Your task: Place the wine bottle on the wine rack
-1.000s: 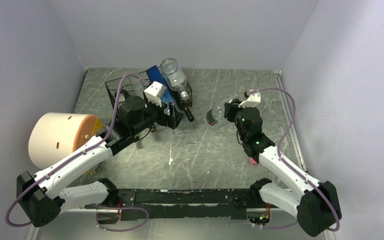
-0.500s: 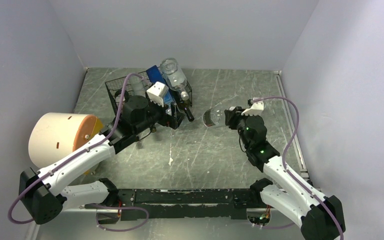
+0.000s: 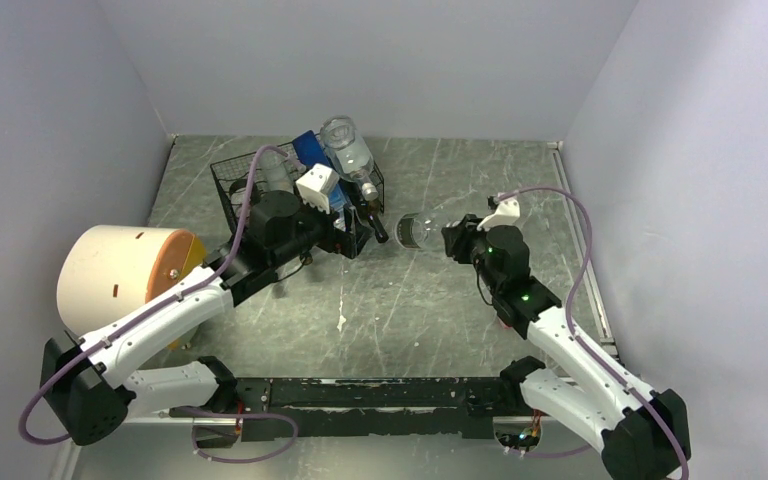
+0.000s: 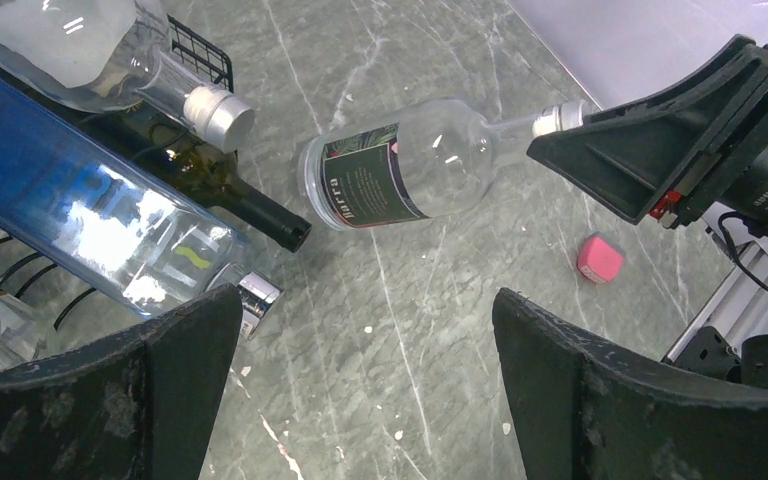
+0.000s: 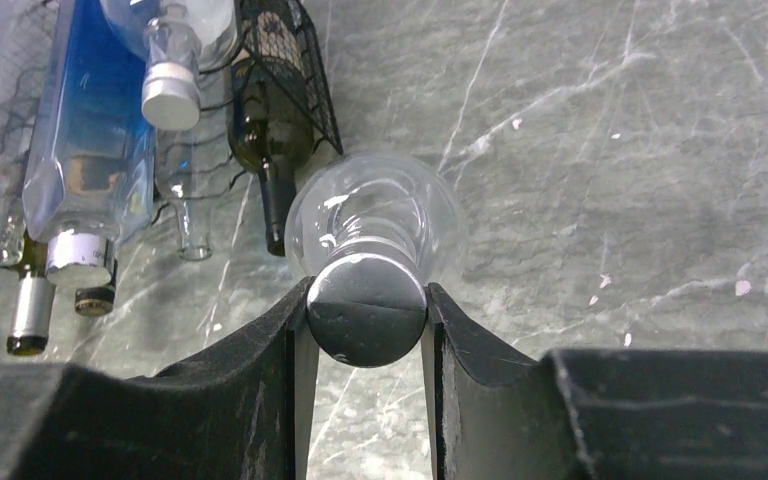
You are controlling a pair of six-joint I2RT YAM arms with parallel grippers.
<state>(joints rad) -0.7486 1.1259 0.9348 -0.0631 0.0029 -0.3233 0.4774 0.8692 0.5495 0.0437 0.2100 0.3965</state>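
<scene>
Top external: your right hand (image 3: 457, 238), clamped on the capped neck of the wine bottle (image 3: 420, 231), has carried it left, base first, to just beside the wine rack (image 3: 228, 186). It is not yet seated. The rack holds a blue bottle (image 4: 80, 200), a dark green bottle (image 4: 230, 190) and clear bottles (image 4: 70, 40). Your left hand (image 4: 367, 300) gapes empty nearby.

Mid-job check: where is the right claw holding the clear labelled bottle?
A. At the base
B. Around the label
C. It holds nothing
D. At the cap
D: in the right wrist view the right claw is shut on either side of the silver cap, and the bottle extends away from it.
</scene>
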